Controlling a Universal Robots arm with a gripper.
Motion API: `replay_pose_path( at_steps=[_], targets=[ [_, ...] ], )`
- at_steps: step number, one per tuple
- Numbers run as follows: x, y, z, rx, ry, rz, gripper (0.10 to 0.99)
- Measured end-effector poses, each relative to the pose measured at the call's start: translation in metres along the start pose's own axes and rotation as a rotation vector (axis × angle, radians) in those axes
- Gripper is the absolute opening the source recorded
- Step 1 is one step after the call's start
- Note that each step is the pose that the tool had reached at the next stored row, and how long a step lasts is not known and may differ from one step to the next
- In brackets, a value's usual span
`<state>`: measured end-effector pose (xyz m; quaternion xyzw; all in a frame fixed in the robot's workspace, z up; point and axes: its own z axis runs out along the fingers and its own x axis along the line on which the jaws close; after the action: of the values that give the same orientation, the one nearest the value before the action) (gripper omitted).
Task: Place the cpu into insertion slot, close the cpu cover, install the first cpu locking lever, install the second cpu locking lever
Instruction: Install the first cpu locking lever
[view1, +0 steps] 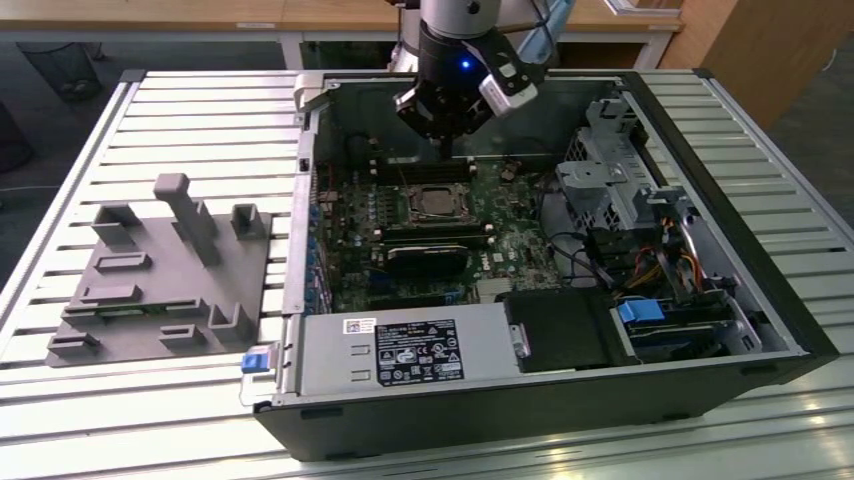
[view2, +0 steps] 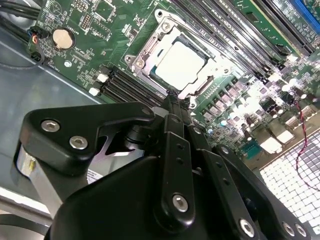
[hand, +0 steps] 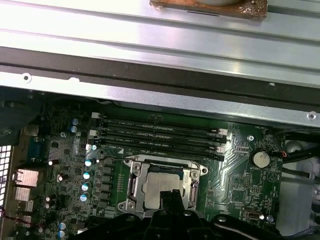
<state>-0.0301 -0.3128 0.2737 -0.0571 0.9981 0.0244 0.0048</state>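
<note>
The cpu (view2: 179, 65), with its silvery square top, lies in the insertion slot (view1: 414, 204) on the green board inside the open case. The silver cpu cover (view2: 148, 48) sits flat around it as a frame, and the chip shows through its window. Thin metal levers run along the socket's sides; whether they are latched I cannot tell. My gripper (view2: 173, 101) hangs well above the socket, its black fingers pressed together with nothing between them. In the first wrist view its tip (hand: 172, 196) overlaps the edge of the cpu (hand: 156, 182).
Long black memory slots (hand: 155, 135) run beside the socket, with a coin battery (hand: 260, 158) near them. A black heatsink block (view1: 427, 258), a power supply (view1: 400, 350) and a drive cage (view1: 621, 170) crowd the case. A grey fixture block (view1: 160, 270) stands at the exterior view's left.
</note>
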Motion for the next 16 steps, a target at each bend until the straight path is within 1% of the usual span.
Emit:
replay_pose_path(
  at_steps=[6,10,16],
  targets=[
    [0.0000,0.0000,0.0000,0.000,0.0018,-0.038,0.106],
    [0.0000,0.0000,0.0000,-0.001,0.0042,-0.086,0.106],
    [0.0000,0.0000,0.0000,-0.002,0.0085,-0.177,0.106]
  ],
)
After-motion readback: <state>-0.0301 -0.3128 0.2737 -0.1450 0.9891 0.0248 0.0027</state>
